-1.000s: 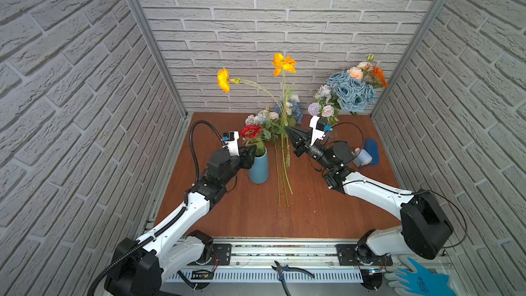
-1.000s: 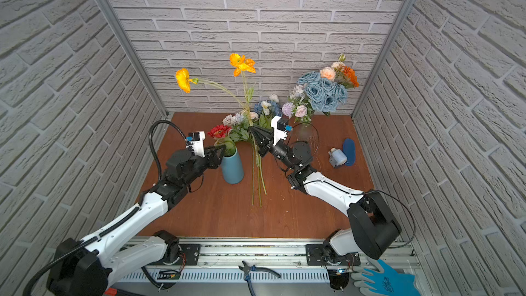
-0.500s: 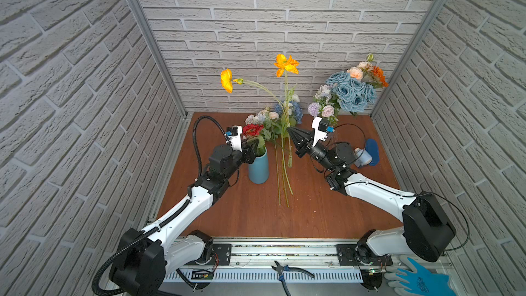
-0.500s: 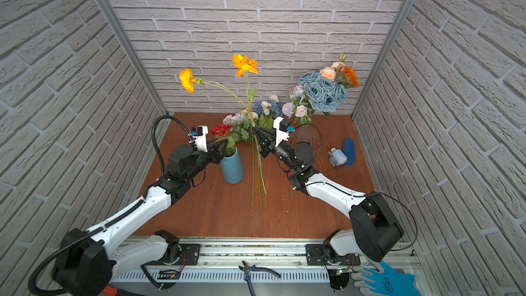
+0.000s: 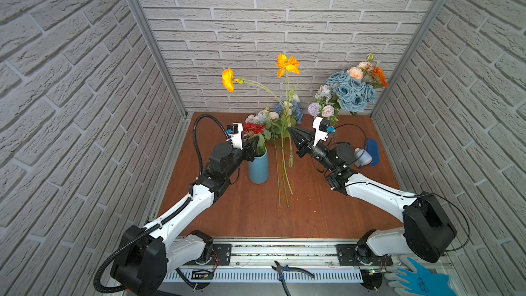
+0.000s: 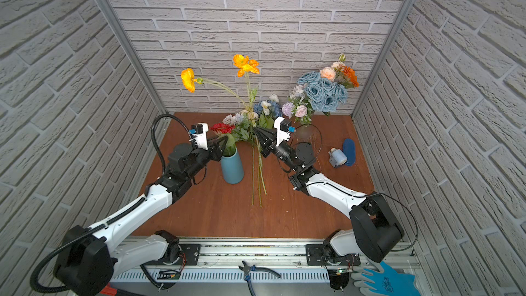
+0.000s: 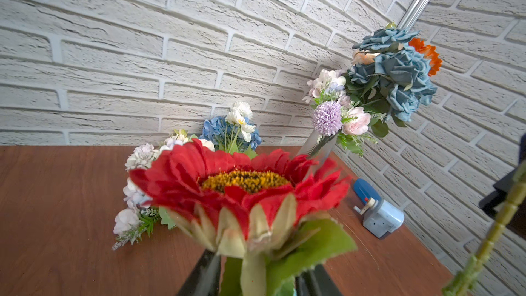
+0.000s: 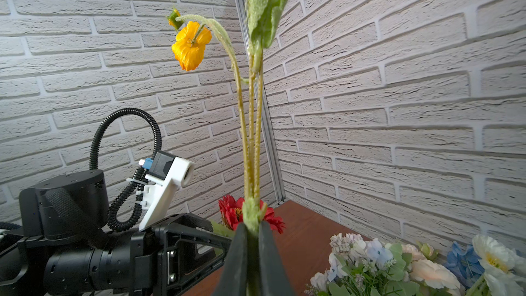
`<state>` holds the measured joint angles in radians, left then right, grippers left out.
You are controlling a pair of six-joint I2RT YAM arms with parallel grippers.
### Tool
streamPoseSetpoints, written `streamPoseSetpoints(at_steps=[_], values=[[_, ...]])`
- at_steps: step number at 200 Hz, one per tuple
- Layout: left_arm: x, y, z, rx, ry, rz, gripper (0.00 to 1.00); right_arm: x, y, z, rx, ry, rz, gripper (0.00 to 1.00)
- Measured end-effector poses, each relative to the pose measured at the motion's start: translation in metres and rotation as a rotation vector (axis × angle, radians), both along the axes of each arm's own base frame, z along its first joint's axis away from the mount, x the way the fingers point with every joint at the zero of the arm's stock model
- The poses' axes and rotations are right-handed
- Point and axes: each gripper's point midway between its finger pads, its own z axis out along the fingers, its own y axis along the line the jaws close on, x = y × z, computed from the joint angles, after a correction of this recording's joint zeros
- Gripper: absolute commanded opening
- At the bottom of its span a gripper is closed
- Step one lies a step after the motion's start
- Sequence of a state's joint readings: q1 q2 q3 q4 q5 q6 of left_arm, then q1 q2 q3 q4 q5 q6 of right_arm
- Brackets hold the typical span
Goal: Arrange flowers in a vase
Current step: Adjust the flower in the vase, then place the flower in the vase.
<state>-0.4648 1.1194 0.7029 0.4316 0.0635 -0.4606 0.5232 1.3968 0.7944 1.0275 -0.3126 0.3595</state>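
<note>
Right wrist: tapered right hand (image 8: 252, 224) pinches fuzzy poppy stems (image 8: 252, 138).

the vase (image 5: 258, 168) stands left of centre on the table (image 5: 313, 217), a single bloom (image 5: 254, 128) in it. just right of it the poppy stems (image 5: 283, 172) stand upright in the right gripper (image 5: 289, 130). loose flowers (image 5: 263, 116) lie behind both, by the far wall; a bouquet (image 5: 350, 93) fills the far right corner. pliers (image 5: 284, 270) lie at the near edge, a glove (image 5: 421, 281) to their right.

no readable text, glove (image 5: 421, 280) print illegible
</note>
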Motion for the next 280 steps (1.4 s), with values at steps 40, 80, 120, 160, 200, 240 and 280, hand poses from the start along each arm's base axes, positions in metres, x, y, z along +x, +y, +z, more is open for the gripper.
streamPoseSetpoints(at_steps=[40,80,120,160,200,240,280], values=[[0.002,0.001,0.024,-0.009,-0.068,0.004,0.4,0.001,-0.001,0.0,-0.001,0.0,-0.001,0.06],[0.002,0.009,0.034,0.007,-0.107,0.026,0.4,-0.001,-0.002,0.002,0.001,-0.004,0.0,0.06],[0.008,0.025,0.044,0.015,-0.136,0.071,0.4,-0.002,0.0,0.009,0.016,-0.018,0.014,0.06],[0.009,0.027,0.044,0.012,-0.136,0.076,0.41,0.011,0.011,0.03,0.108,-0.073,0.056,0.06],[0.01,0.027,0.044,0.009,-0.135,0.078,0.41,0.021,0.029,0.036,0.162,-0.103,0.101,0.06],[0.01,0.029,0.044,0.009,-0.135,0.081,0.41,0.014,0.051,0.05,0.187,-0.157,0.146,0.06],[0.01,0.029,0.042,0.008,-0.132,0.083,0.42,0.015,0.063,0.065,0.205,-0.206,0.165,0.06]])
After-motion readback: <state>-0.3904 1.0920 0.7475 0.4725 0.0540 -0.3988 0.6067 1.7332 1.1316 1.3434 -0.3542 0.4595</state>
